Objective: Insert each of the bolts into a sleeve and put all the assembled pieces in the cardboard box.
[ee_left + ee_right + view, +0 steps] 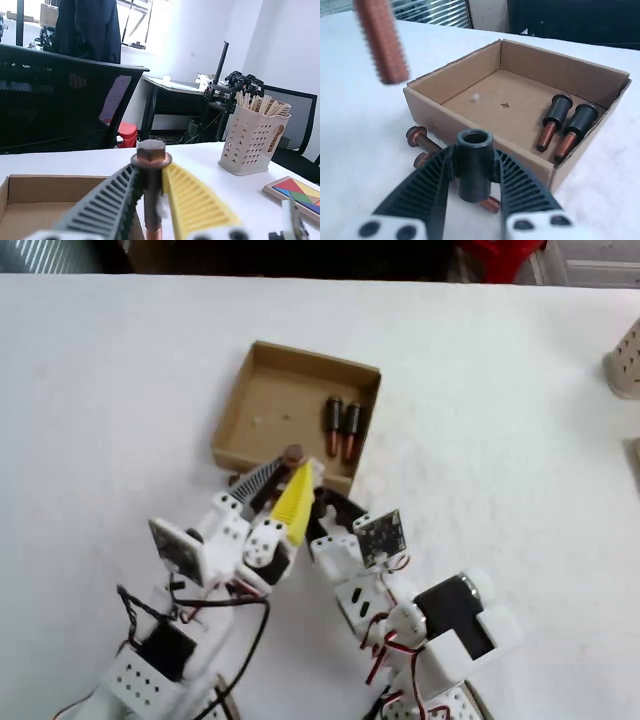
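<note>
Just outside the cardboard box [560, 65] wall lie two loose bolts [417, 136]; two assembled pieces [555, 120] rest inside. Behind, the left gripper [150, 172] clamps an upright bolt [151, 150], and the right gripper [472, 155] clamps a sleeve [472, 177].

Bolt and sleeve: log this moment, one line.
left gripper: holds copper hex-head bolt; right gripper: holds black cylindrical sleeve; brown cardboard box: two assembled pieces inside

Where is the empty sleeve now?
Right wrist view: the sleeve is upright in the right hand, outside the cardboard box's near wall, beside loose bolts.
</note>
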